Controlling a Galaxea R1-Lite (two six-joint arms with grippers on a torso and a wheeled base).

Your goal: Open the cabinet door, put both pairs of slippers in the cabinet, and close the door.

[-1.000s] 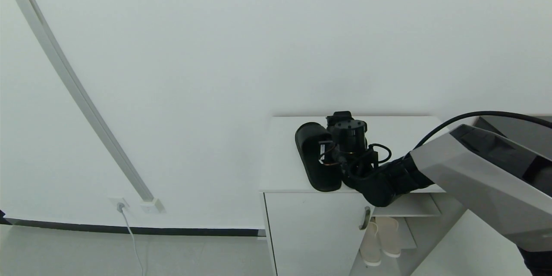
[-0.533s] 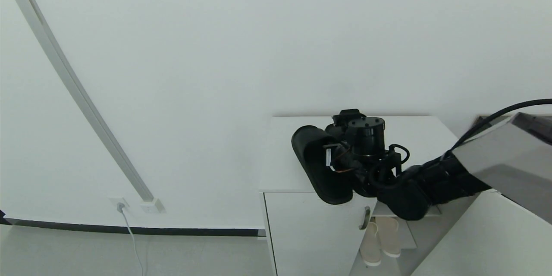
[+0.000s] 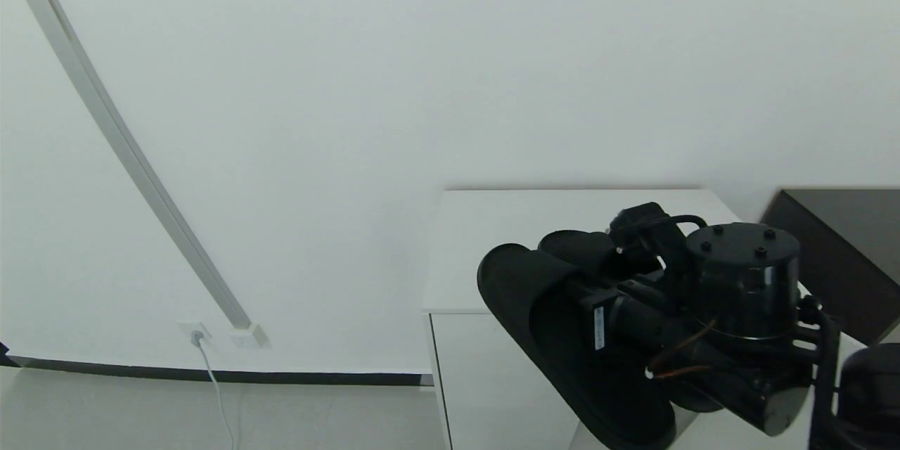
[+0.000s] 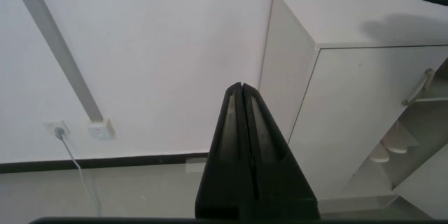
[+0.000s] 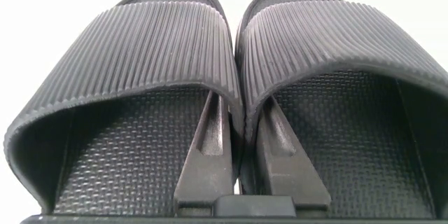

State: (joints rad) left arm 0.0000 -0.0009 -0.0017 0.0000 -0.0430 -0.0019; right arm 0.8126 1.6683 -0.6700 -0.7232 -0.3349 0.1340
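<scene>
Black slippers (image 3: 555,309), right end effector (image 5: 240,122) clamping them (inner edges), probably airborne

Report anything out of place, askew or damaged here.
Nothing looks damaged or spilled. The one askew thing is the black slippers: clamped side by side in the right gripper, they hang tilted in the air in front of the cabinet, not flat on it. That fits carrying.

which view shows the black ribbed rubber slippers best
The right wrist view: both black ribbed rubber slippers sit side by side, their inner walls pinched in the right gripper. The head view shows the pair sideways, partly behind the arm. The left wrist view gives a dark sliver at its edge, too little to tell.
</scene>
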